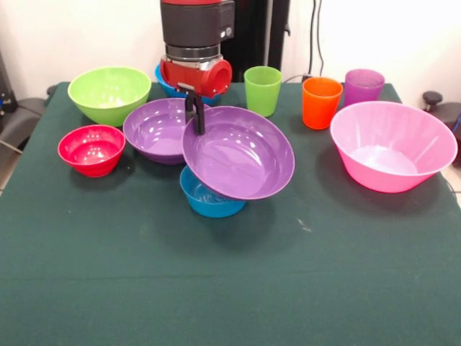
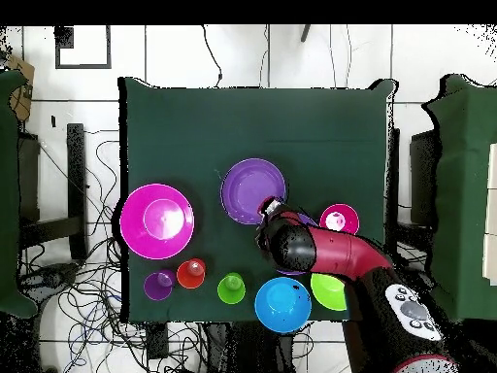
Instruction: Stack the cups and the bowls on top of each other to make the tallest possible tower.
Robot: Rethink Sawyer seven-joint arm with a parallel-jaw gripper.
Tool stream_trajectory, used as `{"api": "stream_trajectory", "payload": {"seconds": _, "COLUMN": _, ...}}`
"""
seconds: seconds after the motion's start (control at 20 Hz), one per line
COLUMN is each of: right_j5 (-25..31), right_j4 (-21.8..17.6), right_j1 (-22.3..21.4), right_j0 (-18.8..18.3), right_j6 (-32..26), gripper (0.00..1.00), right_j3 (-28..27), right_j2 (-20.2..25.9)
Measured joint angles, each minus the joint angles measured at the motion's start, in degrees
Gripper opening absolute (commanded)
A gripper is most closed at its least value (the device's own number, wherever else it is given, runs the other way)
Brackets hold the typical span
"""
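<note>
Right now the gripper [image 1: 195, 115] is pinching the far rim of a purple bowl [image 1: 241, 155] and holding it up in the air, tipped so its open side leans toward the near edge of the table [image 1: 230, 288]. Under it sits a small blue bowl [image 1: 209, 198], close to the middle of the table, and the purple bowl looks like it is just above it or barely touching; I cannot tell which. So the step in hand seems to be putting this purple bowl on the blue bowl to start a tower. A second purple bowl [image 1: 155, 130] sits just behind and to the side, near the robot. The red bowl [image 1: 91, 149] and the lime green bowl [image 1: 109, 92] are by one side edge, the green one toward the far corner. The big pink bowl [image 1: 392, 148] is by the other side edge. The green cup [image 1: 262, 90], orange cup [image 1: 321, 102] and purple cup [image 1: 363, 86] stand in a row along the far edge. Another blue bowl [image 2: 282, 303] sits by the robot's edge, mostly hidden behind the arm in the front view. I think the next move needs the purple bowl made level and set down right over the blue one before the fingers let go. If it stays tipped, it may slide off.
</note>
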Motion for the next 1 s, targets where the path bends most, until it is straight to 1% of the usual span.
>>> {"api": "stream_trajectory", "payload": {"seconds": 0.3, "right_j5": -0.04, "right_j4": -1.59, "right_j1": 1.41, "right_j0": -0.67, "right_j6": 0.00, "gripper": 0.00, "right_j3": -0.70, "right_j2": 0.02}}
{"api": "stream_trajectory", "payload": {"seconds": 0.55, "right_j5": -0.02, "right_j4": -2.48, "right_j1": 2.56, "right_j0": -0.73, "right_j6": 0.00, "gripper": 0.00, "right_j3": -2.32, "right_j2": 0.06}}
{"api": "stream_trajectory", "payload": {"seconds": 1.0, "right_j5": -0.02, "right_j4": -2.74, "right_j1": 2.69, "right_j0": -0.77, "right_j6": 0.00, "gripper": 0.00, "right_j3": -3.46, "right_j2": 0.12}}
